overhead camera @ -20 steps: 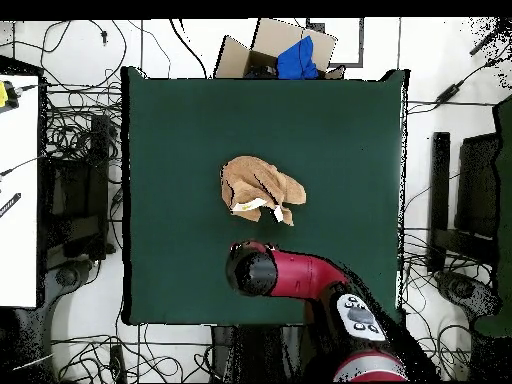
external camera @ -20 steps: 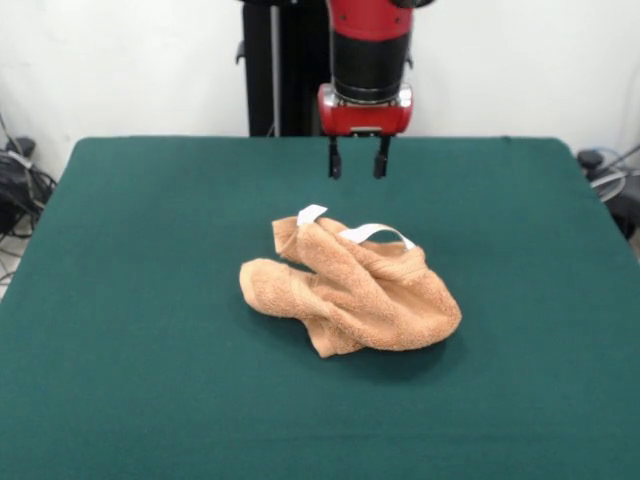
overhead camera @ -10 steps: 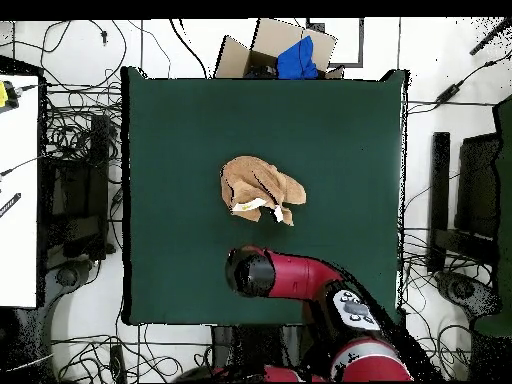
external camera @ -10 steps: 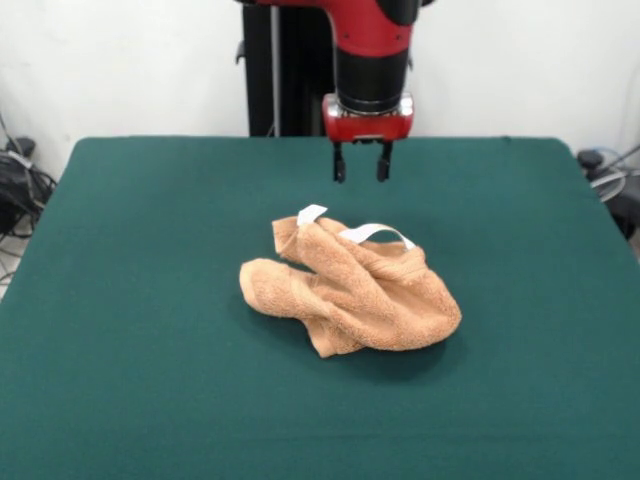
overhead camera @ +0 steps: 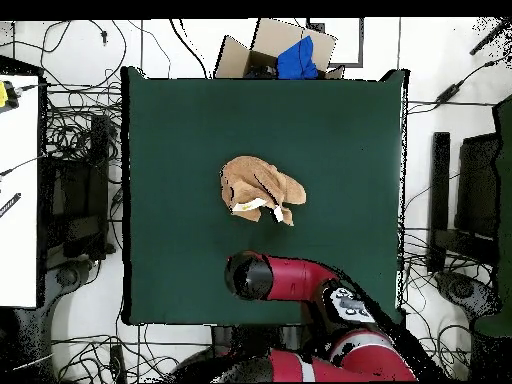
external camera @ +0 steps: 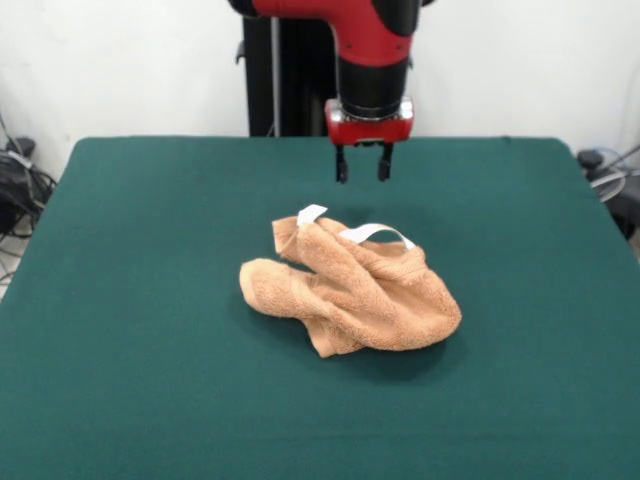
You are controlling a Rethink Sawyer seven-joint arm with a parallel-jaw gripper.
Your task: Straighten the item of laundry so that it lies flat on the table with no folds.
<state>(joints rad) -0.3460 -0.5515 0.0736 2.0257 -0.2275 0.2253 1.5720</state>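
None of the straightening looks done yet: the light orange-tan terry hand towel [external camera: 350, 290] sits bunched in a rumpled heap near the middle of the large dark green felt-topped bench [external camera: 130, 250], with thick rolls and overlapping folds, and small white tags [external camera: 312, 214] showing on its far upper edge. A white band [external camera: 375, 232] loops up beside them. By my judgement the whole job remains: taking hold of an edge or corner, pulling the heap open, and smoothing it flat.

The red and black arm's gripper [external camera: 363, 168] hangs above the bench, beyond the towel's far edge and clear of it, touching nothing. Its two dark fingers [external camera: 342, 167] stand apart with a visible gap between them, and they are empty. From overhead, the arm's wrist [overhead camera: 250, 275] hides the gripper and sits just robot-side of the towel [overhead camera: 262, 187], apart from it.
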